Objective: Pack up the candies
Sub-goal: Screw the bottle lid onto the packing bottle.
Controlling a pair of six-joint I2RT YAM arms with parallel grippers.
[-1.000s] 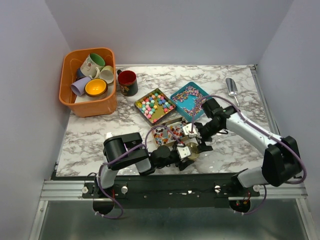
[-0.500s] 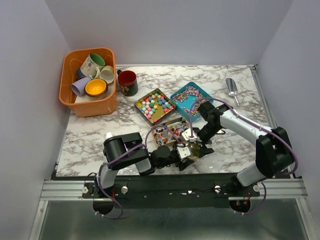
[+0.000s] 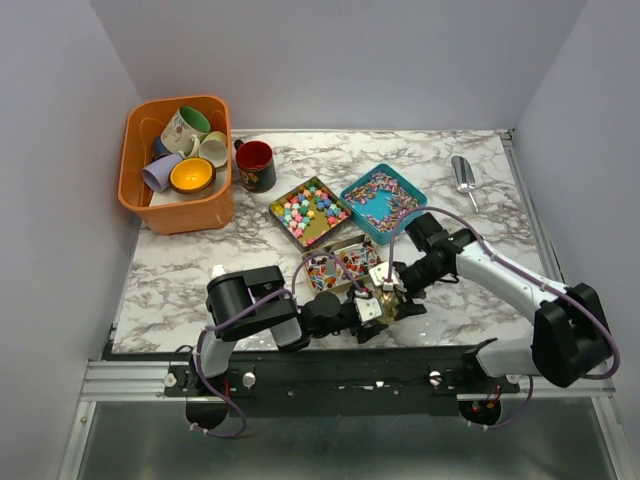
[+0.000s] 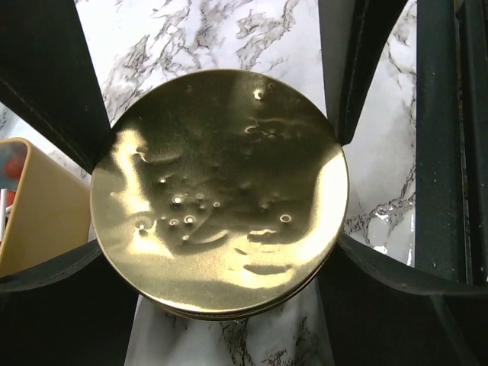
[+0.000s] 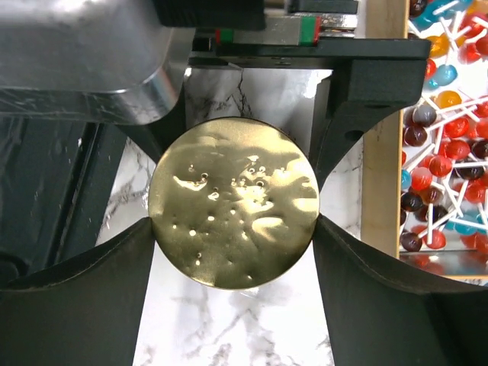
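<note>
Round gold metal lid [image 4: 221, 183] is seen flat, face up, over the white grey-veined marble table [image 3: 170, 275], near the front edge between the two arms.

Left gripper [image 4: 217, 245]: the fingers are spread wide and pressed against the lid's rim on opposite sides, so it is clamped on the lid. Right gripper [image 5: 232, 221]: the fingers are likewise set against the rim on both sides, from the opposite direction, so it too is closed on the lid. All four fingers are noted in contact with the rim in both wrist views.

Candies: small pastel star-shaped candies [image 3: 310, 210] are contained in a gold rectangular tin [image 3: 287, 228] at mid-table. Mixed-colour wrapped pieces [image 3: 385, 195] are contained in a teal square tin [image 3: 360, 220] just to its right. Round lollipops on white sticks [image 5: 442, 145] are seen in a third, tan-walled tin [image 5: 380, 152] just beside the lid.

An orange plastic basket [image 3: 135, 205] of ceramic mugs [image 3: 190, 125] is recorded at the far left corner. A dark red mug [image 3: 256, 166] is just beside it, and a metal scoop [image 3: 462, 178] is at the far right.
</note>
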